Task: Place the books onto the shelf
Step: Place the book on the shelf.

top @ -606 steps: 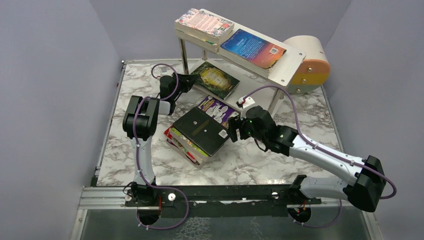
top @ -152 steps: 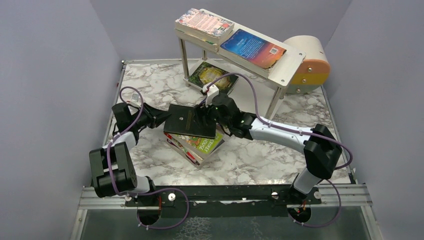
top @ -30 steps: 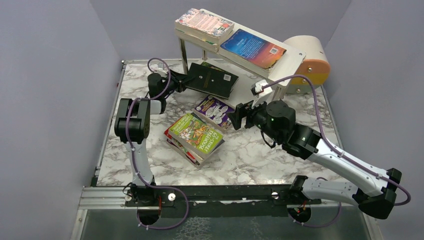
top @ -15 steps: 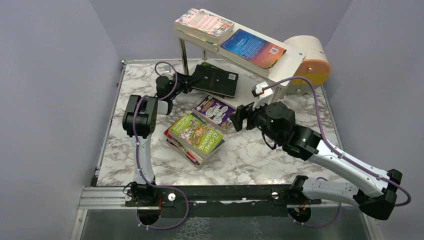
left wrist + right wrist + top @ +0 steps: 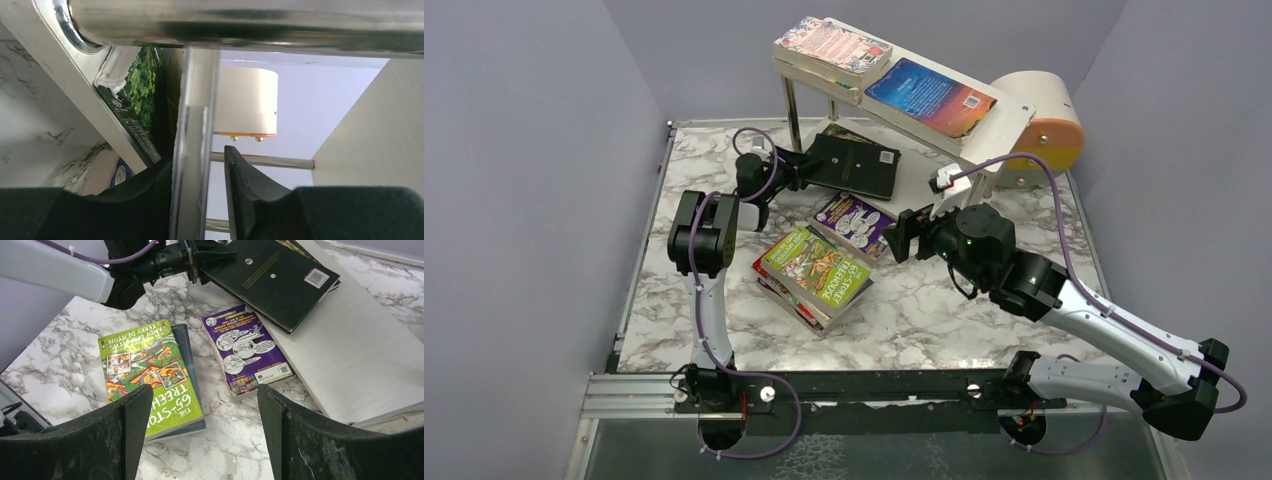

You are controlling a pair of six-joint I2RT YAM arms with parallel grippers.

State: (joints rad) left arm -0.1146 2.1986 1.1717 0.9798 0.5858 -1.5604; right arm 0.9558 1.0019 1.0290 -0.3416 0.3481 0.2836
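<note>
Two books lie on the shelf's (image 5: 1004, 120) top board: a pink book (image 5: 832, 45) and a blue book (image 5: 929, 95). On the low board (image 5: 350, 355) the black book (image 5: 856, 165) lies over a dark green book (image 5: 137, 100). Its left edge sits between the jaws of the left claw (image 5: 802, 170); whether they pinch it or stand just clear I cannot tell. The right claw (image 5: 902, 237) hangs wide open and empty above the table (image 5: 924, 310), over the purple book (image 5: 856, 222), which lies just beside the low board, and the stack (image 5: 814, 272) with a bright green cover on top
</note>
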